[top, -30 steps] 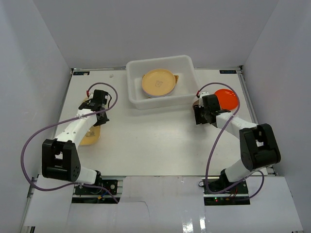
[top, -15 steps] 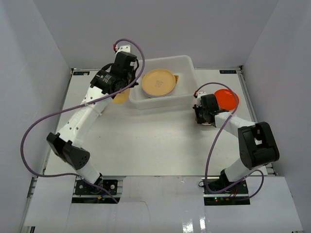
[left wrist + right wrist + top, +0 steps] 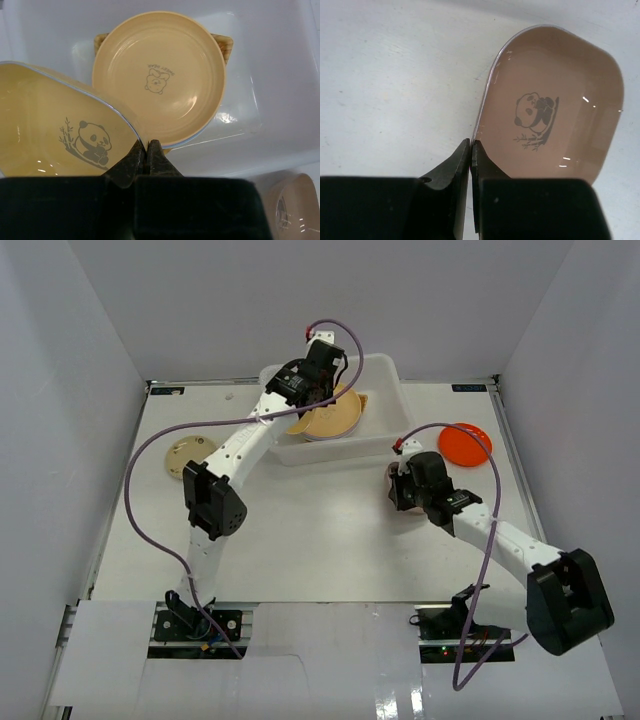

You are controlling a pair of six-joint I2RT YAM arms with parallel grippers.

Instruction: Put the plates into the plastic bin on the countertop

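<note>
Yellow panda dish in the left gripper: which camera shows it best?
Left wrist view: the yellow panda dish fills the left side, print clear, rim pinched by the left gripper above the plastic bin. Top external shows only a sliver beside the arm; right wrist doesn't show it.

left end effector: clamped, arm outstretched; right end effector: clamped

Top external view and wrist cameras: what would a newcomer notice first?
The left gripper, shut on a yellow panda dish, hangs over the plastic bin above the bear-print plate inside. Centre-right, the right gripper pinches a pink-brown panda dish by its rim over the countertop; an orange plate lies beyond it.
</note>
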